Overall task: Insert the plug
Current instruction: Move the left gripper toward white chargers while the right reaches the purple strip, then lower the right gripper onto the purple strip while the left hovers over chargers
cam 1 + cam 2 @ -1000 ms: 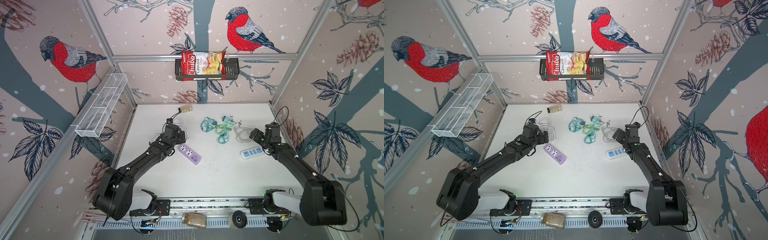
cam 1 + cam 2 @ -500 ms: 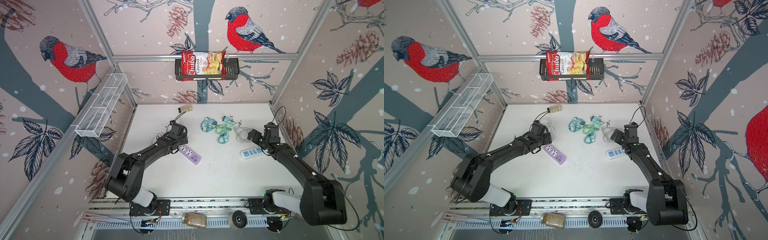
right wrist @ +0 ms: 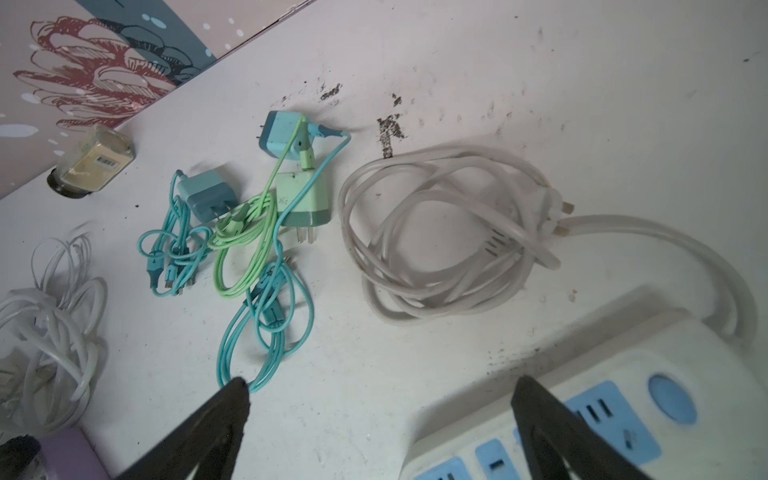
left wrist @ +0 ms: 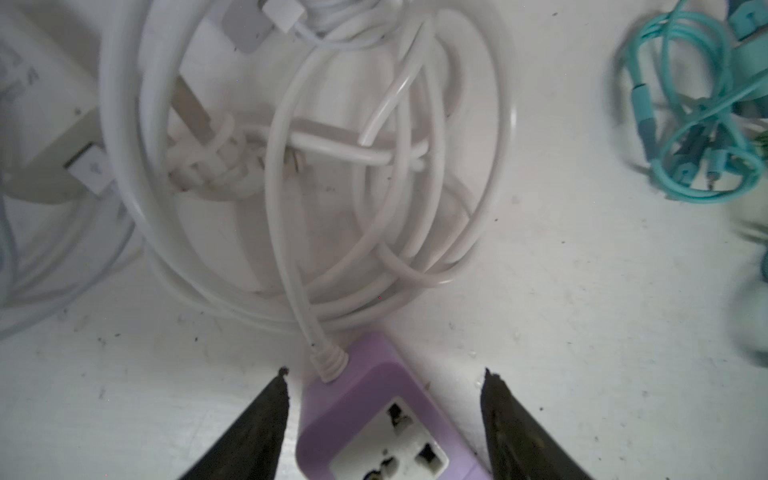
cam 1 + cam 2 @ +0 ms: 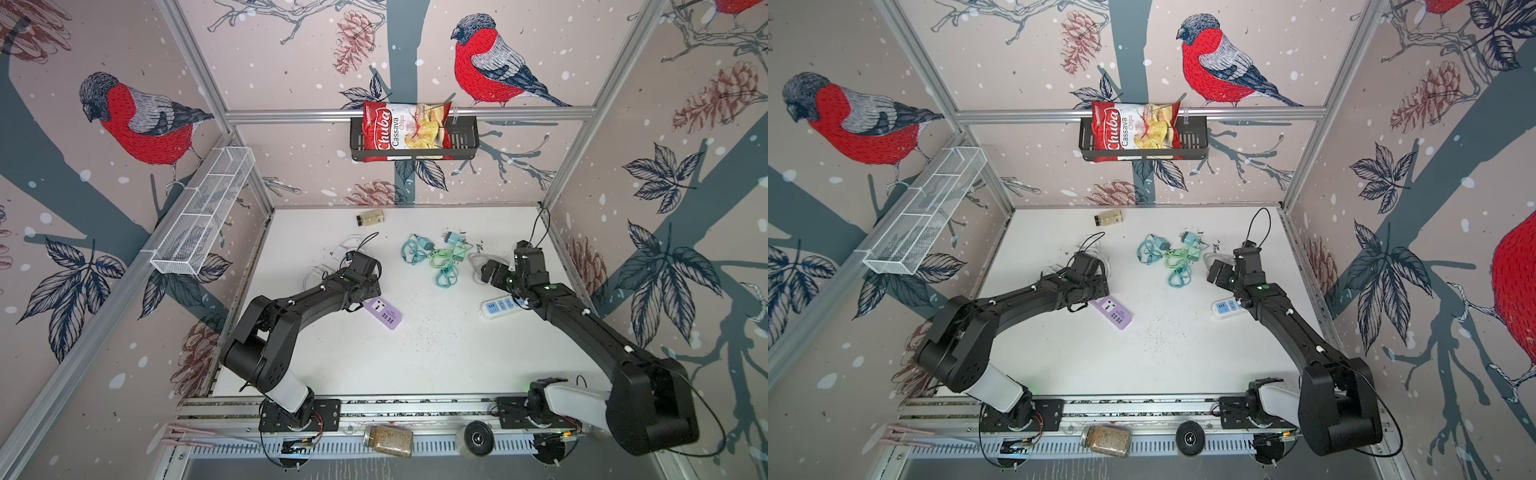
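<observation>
– White laminate tabletop [image 5: 436, 365], scuffed and speckled, is enclosed by walls [image 5: 291, 62] papered with red-breasted birds. Where is the plug to be found?

– No plug is held. A mint-green two-pronged charger plug [image 3: 305, 201] is seen lying flat among tangled teal and green cables [image 5: 444, 266] at the back middle of the table, just beside a teal-blue charger plug [image 3: 278, 131]. Which one is meant cannot be told.

– And the socket?

– A lilac plastic power strip [image 4: 374, 424] is laid near the left arm, its universal socket facing up and empty. The left gripper [image 4: 386, 374] is set astride the strip's cord end with its jaws parted. A sliver of table shows on each side, so nothing is clamped. A white coiled cord [image 4: 120, 174] is attached just beyond.

– The other arm?

– The right gripper [image 3: 382, 384] is spread wide and empty over a white power strip with blue sockets [image 3: 623, 395], with a thick grey-white coiled cord [image 3: 436, 232] near it.

– Which step is judged to be in hand?

– Securing of the lilac strip, it would seem; insertion is not begun. Next, the strip would need to be pinched squarely across its width so that it cannot skid. A charger would then be lifted by its body, with its prongs turned down and lined up with the slots.
</observation>
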You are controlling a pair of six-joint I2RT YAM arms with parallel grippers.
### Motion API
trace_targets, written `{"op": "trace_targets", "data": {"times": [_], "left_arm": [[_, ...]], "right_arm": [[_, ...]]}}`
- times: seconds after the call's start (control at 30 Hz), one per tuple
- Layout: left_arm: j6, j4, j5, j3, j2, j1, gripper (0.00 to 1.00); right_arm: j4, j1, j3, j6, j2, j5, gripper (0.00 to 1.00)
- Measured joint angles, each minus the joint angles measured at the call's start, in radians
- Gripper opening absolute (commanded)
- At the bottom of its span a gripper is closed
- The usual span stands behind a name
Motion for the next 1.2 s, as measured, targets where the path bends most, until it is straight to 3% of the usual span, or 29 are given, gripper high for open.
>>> {"op": "trace_targets", "data": {"times": [0.23,0.6,0.87,1.2], "left_arm": [[-0.029,0.002,0.0,-0.008,0.033,-0.017,0.72],[-0.09,0.005,0.014,0.051,0.088,-0.166,0.7],[-0.144,0.036,0.061,0.061,0.105,-0.25,0.71],[-0.159,-0.006,0.054,0.09,0.008,-0.283,0.86]], "right_arm": [[-0.026,0.061,0.016,-0.028,0.024,-0.011,1.0],[-0.079,0.229,0.06,-0.074,0.108,-0.077,0.99],[-0.082,0.241,0.011,-0.073,0.113,-0.108,1.0],[-0.085,0.264,-0.008,-0.069,0.106,-0.113,0.99]]}}
